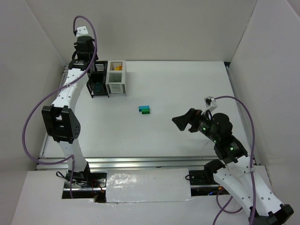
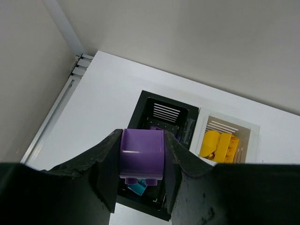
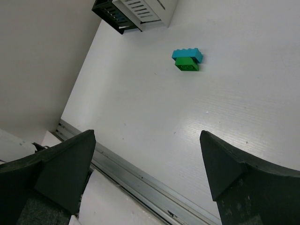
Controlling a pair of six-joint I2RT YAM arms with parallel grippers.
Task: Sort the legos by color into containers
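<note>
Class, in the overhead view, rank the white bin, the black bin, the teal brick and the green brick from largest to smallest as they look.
1. White bin and black bin: alike; the black one is partly hidden, so unranked.
2. Teal brick and green brick: far smaller, too alike to rank.

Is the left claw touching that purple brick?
Touching. In the left wrist view, the left gripper pinches the purple brick on both sides, no gap.
</note>
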